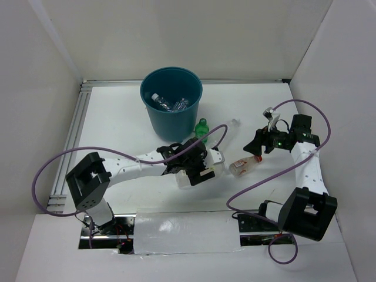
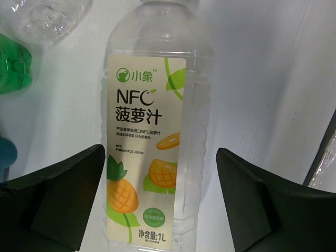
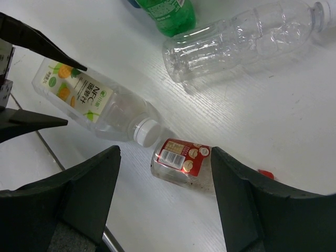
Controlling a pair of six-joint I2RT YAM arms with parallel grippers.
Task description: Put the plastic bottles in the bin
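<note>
Top external view: the round dark teal plastic bin [image 1: 176, 120] stands at the far middle of the white table [image 1: 117, 117] with clear crumpled plastic [image 1: 170, 104] inside it. That is at least one bottle, though the count cannot be made out. Four bottles lie outside the bin on their sides. A large clear juice bottle with a white, orange and green pineapple label [image 2: 144, 152] is nearest the arms, and a small green bottle [image 3: 165, 13] lies just beside the bin's base. There is also a clear ribbed water bottle [image 3: 247, 39] near the green one and a small clear bottle with a red label [image 3: 184, 163] close to the juice bottle's white cap. The left gripper [image 2: 160, 157] has its jaws spread on either side of the juice bottle, gripping nothing. The right gripper [image 3: 165, 155] is likewise spread and empty, poised above the red-labelled bottle. By my judgement the task is early, with most bottles yet to go in and the juice bottle next.
</note>
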